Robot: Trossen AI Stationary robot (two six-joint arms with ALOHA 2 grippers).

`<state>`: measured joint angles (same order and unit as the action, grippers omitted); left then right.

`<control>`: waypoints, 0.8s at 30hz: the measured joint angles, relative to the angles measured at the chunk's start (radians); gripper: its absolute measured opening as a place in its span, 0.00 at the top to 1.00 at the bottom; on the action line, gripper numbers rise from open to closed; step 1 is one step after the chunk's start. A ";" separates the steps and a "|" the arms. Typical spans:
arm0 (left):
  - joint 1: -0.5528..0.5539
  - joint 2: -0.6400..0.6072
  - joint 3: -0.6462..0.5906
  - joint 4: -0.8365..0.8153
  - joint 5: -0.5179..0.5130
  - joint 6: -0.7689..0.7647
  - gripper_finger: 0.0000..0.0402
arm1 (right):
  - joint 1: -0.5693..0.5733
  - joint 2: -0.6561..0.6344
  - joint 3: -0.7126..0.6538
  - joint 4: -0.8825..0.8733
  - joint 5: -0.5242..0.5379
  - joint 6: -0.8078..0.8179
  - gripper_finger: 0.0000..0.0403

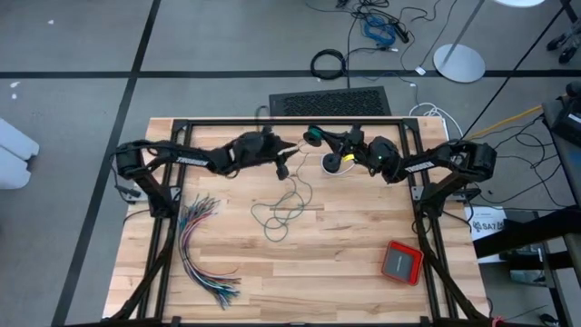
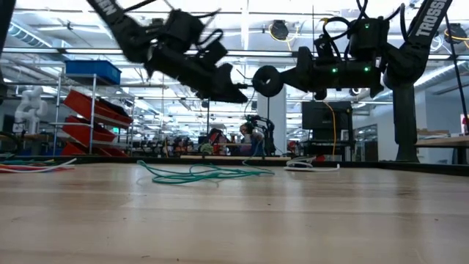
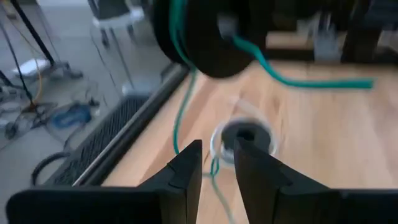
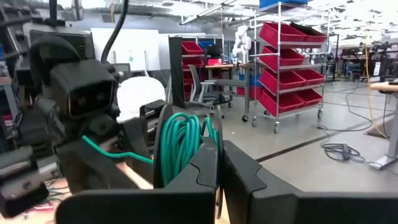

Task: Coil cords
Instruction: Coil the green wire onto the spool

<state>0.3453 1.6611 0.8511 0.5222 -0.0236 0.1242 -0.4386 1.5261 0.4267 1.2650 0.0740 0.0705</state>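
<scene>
A black spool (image 1: 313,136), wound with teal-green cord (image 4: 180,143), hangs above the table's far middle, and my right gripper (image 4: 219,146) is shut on it. The rest of the teal cord (image 1: 281,213) lies in loose loops on the wood, and a strand rises from them to the spool. My left gripper (image 3: 217,146) hovers just left of and below the spool. Its fingers stand apart, with the teal strand (image 3: 214,168) running through the gap. A second reel (image 1: 334,163), white and black, lies flat on the table under the spool. My right gripper pinches the spool by a flange rim (image 4: 208,134) between its two fingers. It comes in roughly level from the table's right side. The spool is lifted clear of the table and stands on edge, with the teal strand trailing off it. I cannot tell whether my left gripper touches the teal strand between its fingers.
A fanned bundle of many-coloured wires (image 1: 204,254) lies at the near left. A red box (image 1: 401,262) sits at the near right. The black table frame (image 1: 290,121) runs along the far edge, close behind both grippers. Bare wood lies in the near middle.
</scene>
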 joint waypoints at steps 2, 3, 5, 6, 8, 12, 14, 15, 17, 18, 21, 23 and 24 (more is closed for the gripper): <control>-0.007 0.008 -0.060 0.181 -0.019 -0.039 0.75 | 0.011 0.000 0.000 0.002 0.006 -0.008 1.00; -0.009 0.011 -0.085 0.251 -0.042 -0.059 0.75 | 0.015 0.000 0.000 0.008 0.006 -0.010 1.00; -0.013 0.020 -0.122 0.336 -0.081 -0.076 0.75 | 0.018 0.000 0.000 0.015 0.006 -0.015 1.00; -0.014 0.028 -0.132 0.364 -0.091 -0.087 0.75 | 0.018 0.000 0.000 0.016 0.007 -0.015 1.00; -0.014 0.043 -0.141 0.373 -0.098 -0.093 0.75 | 0.018 0.000 0.000 0.019 0.007 -0.015 1.00; -0.019 0.092 -0.138 0.413 -0.091 -0.130 0.75 | 0.018 0.000 0.000 0.030 0.008 -0.024 1.00; -0.025 0.123 -0.139 0.446 -0.090 -0.147 0.75 | 0.018 0.000 0.000 0.037 0.007 -0.026 1.00; -0.030 0.143 -0.138 0.484 -0.090 -0.152 0.75 | 0.018 0.000 0.000 0.041 0.007 -0.026 1.00; -0.038 0.181 -0.139 0.554 -0.090 -0.170 0.75 | 0.018 0.000 0.000 0.042 0.008 -0.028 1.00; -0.042 0.200 -0.138 0.594 -0.092 -0.175 0.75 | 0.018 0.000 0.000 0.042 0.007 -0.030 1.00; -0.048 0.240 -0.138 0.658 -0.146 -0.203 0.75 | 0.018 0.000 0.000 0.043 0.007 -0.030 1.00; -0.046 0.259 -0.138 0.679 -0.163 -0.227 0.75 | 0.018 0.000 0.000 0.043 0.007 -0.030 1.00; -0.046 0.265 -0.138 0.684 -0.165 -0.242 0.75 | 0.018 0.000 0.000 0.044 0.007 -0.032 1.00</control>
<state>0.2993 1.9261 0.7132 1.2061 -0.1885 -0.1178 -0.4206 1.5261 0.4267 1.3087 0.0813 0.0389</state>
